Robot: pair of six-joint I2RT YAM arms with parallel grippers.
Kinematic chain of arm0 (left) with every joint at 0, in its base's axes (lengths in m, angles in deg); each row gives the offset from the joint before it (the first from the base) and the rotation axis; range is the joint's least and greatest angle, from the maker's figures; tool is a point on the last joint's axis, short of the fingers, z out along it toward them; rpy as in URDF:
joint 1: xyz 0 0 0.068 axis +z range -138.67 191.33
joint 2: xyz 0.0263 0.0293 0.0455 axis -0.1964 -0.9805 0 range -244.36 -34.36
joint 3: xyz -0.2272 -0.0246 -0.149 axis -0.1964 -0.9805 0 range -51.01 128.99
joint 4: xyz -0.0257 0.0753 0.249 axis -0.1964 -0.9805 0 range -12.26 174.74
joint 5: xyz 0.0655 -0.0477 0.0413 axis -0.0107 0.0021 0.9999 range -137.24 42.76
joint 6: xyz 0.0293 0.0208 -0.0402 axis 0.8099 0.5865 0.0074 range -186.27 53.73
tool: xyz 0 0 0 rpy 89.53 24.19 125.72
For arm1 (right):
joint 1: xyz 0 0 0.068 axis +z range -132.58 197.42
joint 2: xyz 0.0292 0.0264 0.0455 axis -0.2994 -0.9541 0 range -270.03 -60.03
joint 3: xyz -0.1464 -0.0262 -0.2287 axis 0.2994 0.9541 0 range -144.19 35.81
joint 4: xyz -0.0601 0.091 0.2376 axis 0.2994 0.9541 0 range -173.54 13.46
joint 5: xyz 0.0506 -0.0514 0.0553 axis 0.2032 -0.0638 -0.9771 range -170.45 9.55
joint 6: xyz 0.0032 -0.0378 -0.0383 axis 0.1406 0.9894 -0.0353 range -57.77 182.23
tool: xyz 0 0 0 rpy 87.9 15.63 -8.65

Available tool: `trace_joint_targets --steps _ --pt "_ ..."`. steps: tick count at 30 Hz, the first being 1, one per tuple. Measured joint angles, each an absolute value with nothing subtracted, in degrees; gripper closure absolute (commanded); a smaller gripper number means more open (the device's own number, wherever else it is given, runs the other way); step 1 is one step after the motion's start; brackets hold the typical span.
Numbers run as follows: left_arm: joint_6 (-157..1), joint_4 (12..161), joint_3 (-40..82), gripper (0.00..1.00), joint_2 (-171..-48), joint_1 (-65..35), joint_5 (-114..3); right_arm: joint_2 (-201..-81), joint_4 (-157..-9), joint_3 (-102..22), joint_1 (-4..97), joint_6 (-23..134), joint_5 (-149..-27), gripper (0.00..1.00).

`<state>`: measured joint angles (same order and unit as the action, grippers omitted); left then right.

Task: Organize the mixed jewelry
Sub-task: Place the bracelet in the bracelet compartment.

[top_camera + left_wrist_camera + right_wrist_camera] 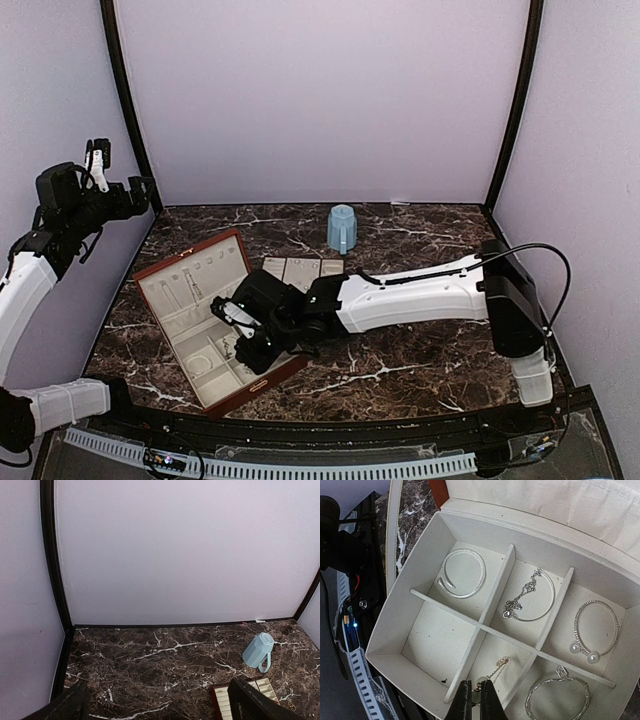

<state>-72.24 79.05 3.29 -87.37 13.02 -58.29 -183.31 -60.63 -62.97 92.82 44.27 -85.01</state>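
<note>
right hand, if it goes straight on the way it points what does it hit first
Probably the thin chain just ahead of the shut right hand, in a near compartment of the box; the divider beside it is close too, and depth is unclear.

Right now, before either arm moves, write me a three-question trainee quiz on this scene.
1. What shares a compartment with the pearl-tipped bracelet? A) a cuff bracelet B) nothing C) a ring
2. True or false: the right jaws stand wide open above the jewelry box.
3. Of the six compartments seen in the right wrist view, how many hold no jewelry?
Key: 1 B. 2 False: they are shut on a thin chain. 3 One.
</note>
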Motion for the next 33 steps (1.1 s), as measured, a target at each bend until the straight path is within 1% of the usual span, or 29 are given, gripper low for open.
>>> trace_joint_targets --steps 15,19,28,33 --pt "-71.98 79.07 3.25 0.01 -87.61 13.02 -57.65 -186.24 -59.49 -64.68 92.82 44.73 -84.70 0.99" --pt "-71.85 79.07 3.23 0.01 -87.61 13.02 -57.52 -186.24 -59.49 -64.68 92.82 44.88 -84.70 0.94" --pt "-71.81 79.07 3.14 0.01 -87.65 13.02 -57.24 -186.26 -59.42 -64.68 92.82 45.43 -84.64 0.77" --pt "-71.79 79.07 3.14 0.01 -87.74 13.02 -57.24 -186.26 -59.40 -64.68 92.82 45.54 -84.59 0.71"
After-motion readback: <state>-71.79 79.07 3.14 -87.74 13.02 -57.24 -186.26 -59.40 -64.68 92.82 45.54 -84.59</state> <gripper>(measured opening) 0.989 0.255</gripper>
